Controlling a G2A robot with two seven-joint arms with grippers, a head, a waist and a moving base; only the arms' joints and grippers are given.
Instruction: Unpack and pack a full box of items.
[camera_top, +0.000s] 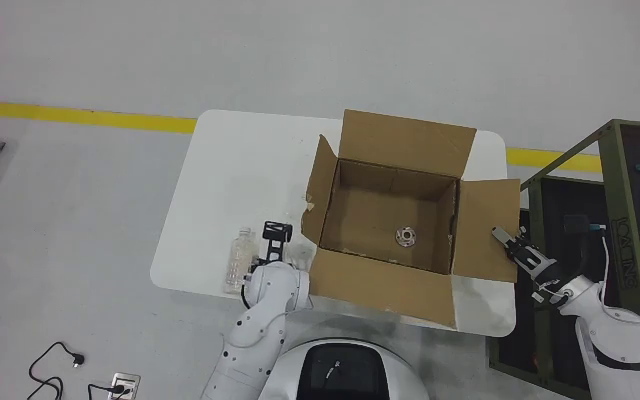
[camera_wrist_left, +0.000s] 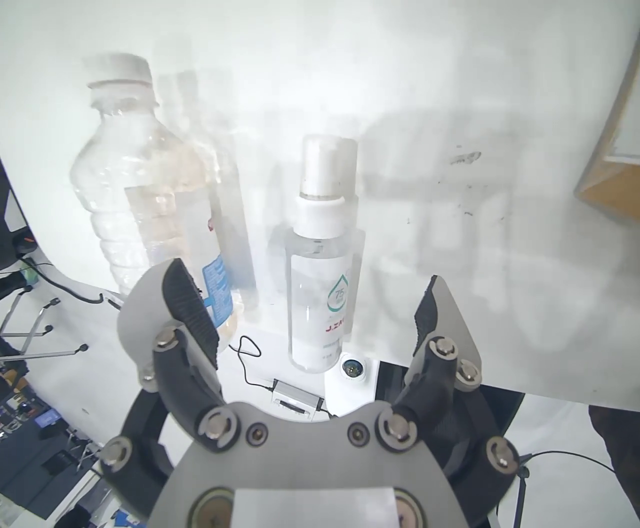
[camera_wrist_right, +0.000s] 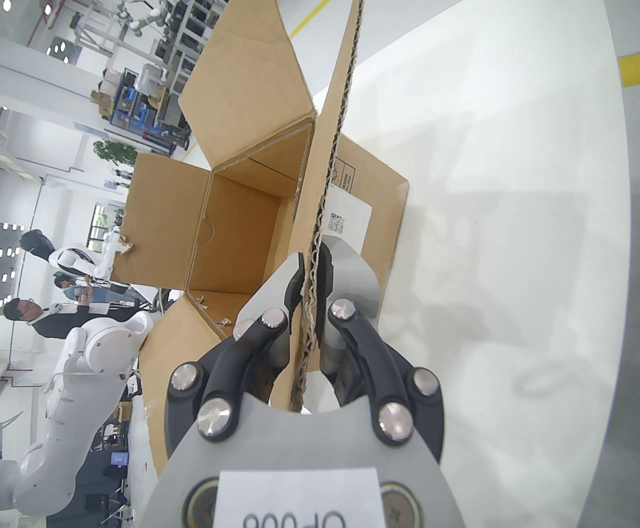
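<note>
Left gripper, jaws wide, by spray bottle and water bottle out on table; right gripper pinching box flap; one small round item inside, repacking apparently outstanding.

White table with rounded corners, standing on a grey floor. A yellow line runs across the floor along the table's far side and shows past both ends of it. A dark metal-framed rack stands just beside the table's right end. On the floor off the near left corner lie a black cable and a white socket strip. Below the table's near edge is a grey power adapter with a thin black lead. In the hall behind stands a potted plant
</note>
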